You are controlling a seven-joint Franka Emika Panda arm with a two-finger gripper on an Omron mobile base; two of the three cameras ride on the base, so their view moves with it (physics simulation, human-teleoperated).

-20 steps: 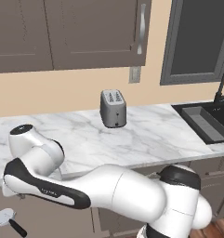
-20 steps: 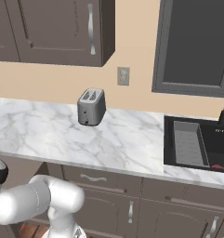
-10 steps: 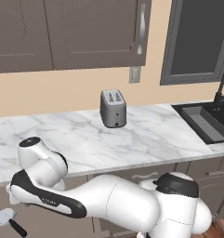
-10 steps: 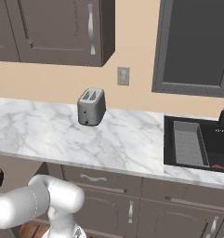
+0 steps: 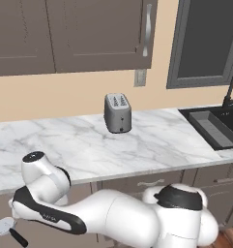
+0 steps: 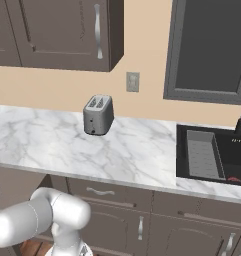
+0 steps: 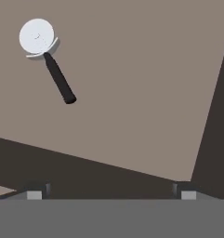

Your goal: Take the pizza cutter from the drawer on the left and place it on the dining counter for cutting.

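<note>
As the hand view frames it, the pizza cutter [image 7: 47,59] lies diagonally, wheel upper-left.

A pizza cutter [image 7: 46,58] lies flat on the bare grey-brown floor of an open drawer [image 7: 141,88], its round silvery-white wheel toward the upper left of the hand view and its short black handle slanting down to the right. A dark inner wall of the drawer runs along the lower edge and right side. In the left base view, the cutter [image 5: 9,230] shows at the lower left, below the marble worktop's front edge.
</note>
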